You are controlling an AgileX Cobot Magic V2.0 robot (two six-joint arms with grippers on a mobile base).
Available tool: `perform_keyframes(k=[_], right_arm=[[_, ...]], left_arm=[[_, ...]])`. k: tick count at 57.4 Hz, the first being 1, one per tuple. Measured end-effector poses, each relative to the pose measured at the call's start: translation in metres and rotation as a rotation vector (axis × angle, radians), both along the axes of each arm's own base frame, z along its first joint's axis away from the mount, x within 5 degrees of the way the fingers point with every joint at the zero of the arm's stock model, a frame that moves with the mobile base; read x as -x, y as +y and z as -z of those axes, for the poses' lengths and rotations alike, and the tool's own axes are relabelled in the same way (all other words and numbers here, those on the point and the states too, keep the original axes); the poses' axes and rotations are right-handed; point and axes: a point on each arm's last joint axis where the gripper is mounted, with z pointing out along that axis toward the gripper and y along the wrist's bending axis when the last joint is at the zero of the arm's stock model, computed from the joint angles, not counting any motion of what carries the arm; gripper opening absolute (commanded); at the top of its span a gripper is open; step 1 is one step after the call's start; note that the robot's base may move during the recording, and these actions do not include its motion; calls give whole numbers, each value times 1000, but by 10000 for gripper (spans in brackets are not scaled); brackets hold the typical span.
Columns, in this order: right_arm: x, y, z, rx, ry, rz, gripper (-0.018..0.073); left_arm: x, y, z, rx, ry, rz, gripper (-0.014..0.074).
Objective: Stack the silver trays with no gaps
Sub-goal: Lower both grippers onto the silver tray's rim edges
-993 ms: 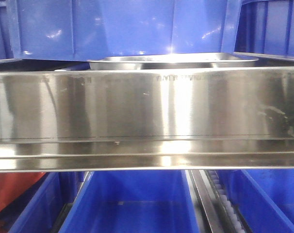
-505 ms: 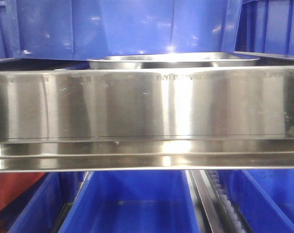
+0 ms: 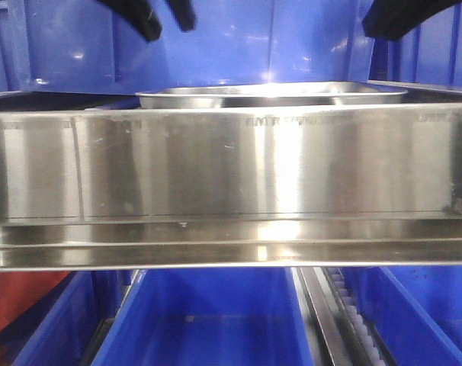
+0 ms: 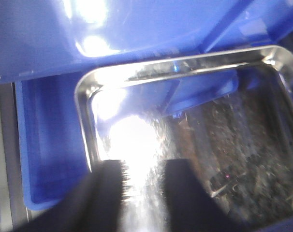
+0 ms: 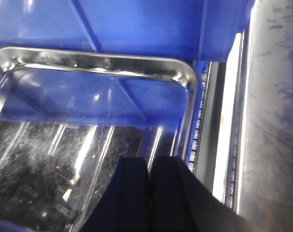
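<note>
A broad rack beam [image 3: 231, 164] of brushed steel, streaked with vertical glare, crosses the middle of the front view. Just behind its top edge, at upper centre, the silver tray [image 3: 273, 97] shows as a low, polished pan with a rolled, flared rim. A deep blue bin [image 3: 216, 42] of glossy plastic rises behind the tray, and another blue bin [image 3: 208, 320] sits open below the beam.

In the left wrist view the tray fills the centre and right of the frame. Its rounded corner gleams at upper left, and its mirror floor throws back blue plastic and a white flare. The left gripper [image 4: 144, 166] hangs over that floor at the bottom edge. Its two matte black fingers [image 4: 105, 193] are partly open, with nothing between them.

In the right wrist view the tray's other rounded corner curves at upper right, beside a dull, scuffed steel rail [image 5: 272, 106]. The right gripper [image 5: 150, 162] sits at lower centre with its black fingers drawn together, only a thin seam parting them, and nothing is clamped between them.
</note>
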Motion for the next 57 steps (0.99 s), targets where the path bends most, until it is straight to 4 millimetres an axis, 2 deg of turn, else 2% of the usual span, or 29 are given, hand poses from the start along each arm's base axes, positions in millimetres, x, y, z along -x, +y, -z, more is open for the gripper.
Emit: perform_keyframes(k=[5, 7, 18, 40, 57], right_arm=[[-3, 0, 3, 4, 4, 1, 260], [-4, 0, 5, 6, 10, 1, 284], [-9, 1, 13, 12, 32, 1, 255], [-22, 4, 38, 32, 107, -1, 255], [-22, 2, 39, 56, 108, -6, 255]], left_arm=[[-2, -1, 2, -5, -4, -1, 435], [-3, -1, 4, -5, -2, -1, 444], [-8, -5, 15, -22, 18, -1, 446], [-15, -9, 32, -50, 54, -1, 446], [-18, -12, 51, -101, 126, 0, 446]])
